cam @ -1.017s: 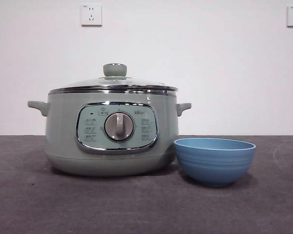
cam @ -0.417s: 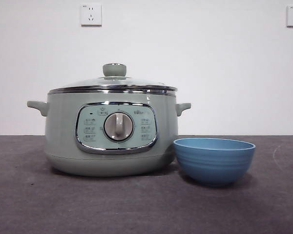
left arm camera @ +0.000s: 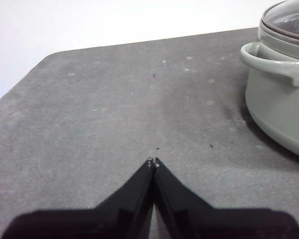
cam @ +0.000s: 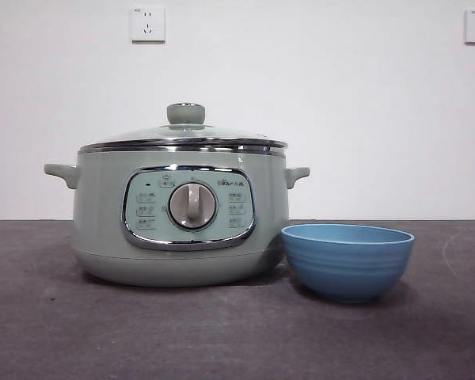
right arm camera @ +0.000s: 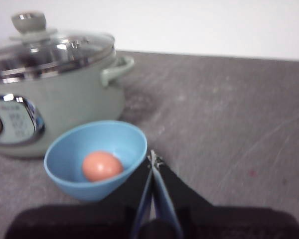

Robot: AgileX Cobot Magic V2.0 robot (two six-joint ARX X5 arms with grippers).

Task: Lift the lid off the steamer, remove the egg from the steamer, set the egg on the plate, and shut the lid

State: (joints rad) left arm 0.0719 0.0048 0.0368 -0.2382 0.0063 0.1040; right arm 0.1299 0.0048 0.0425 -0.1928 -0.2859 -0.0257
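**Task looks done, left arm parked, right still moving**

Left gripper (left arm camera: pixel 153 163) jaws pinched together, empty, over bare table (left arm camera: pixel 104 114); steamer (left arm camera: pixel 279 104) at its 2 o'clock. Right gripper (right arm camera: pixel 153 158) likewise closed on nothing, beside plate (right arm camera: pixel 65 172). Egg (right arm camera: pixel 102 166) sits in plate; lid (cam: pixel 184 136) seated on steamer. Wall sockets (cam: pixel 148 24) behind; nothing obstructing.

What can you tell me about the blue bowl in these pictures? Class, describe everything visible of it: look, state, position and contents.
The plate is really a deep, round blue bowl with faint horizontal ridges outside and a lighter rim, seemingly smooth plastic or ceramic. It stands upright on the dark grey table, close beside the steamer; whether they touch is unclear. The right wrist view shows the reddish-brown egg lying in its bottom. Neither gripper touches it.
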